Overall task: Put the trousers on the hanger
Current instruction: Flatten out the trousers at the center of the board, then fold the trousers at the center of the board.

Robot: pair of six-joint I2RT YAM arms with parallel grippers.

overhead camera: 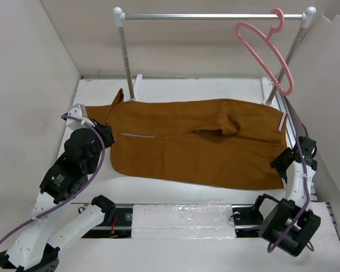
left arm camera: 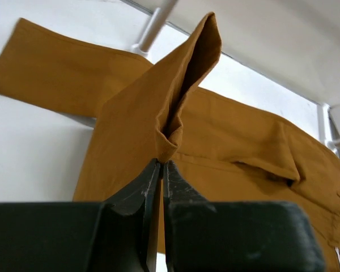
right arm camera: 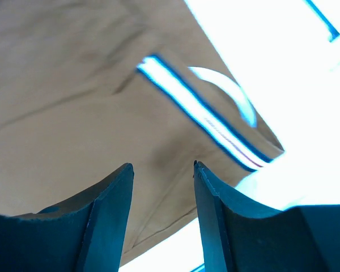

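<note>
Long brown trousers (overhead camera: 204, 141), flat across white table (overhead camera: 215, 90), waist w/ stripy edge on right, leg tip lifted up on left. Thin pink hanger (overhead camera: 270, 38), hooked on rail (overhead camera: 204, 17), top right, tilted.

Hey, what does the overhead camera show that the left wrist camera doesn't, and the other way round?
Only the top external view shows the hanger hooked on the rail, and the right gripper at the trousers' waistband end. Only the left wrist view shows up close the left gripper shut on a pinched fold of trouser leg, which stands up above it. Both show the trousers spread on the table and a rail post.
</note>
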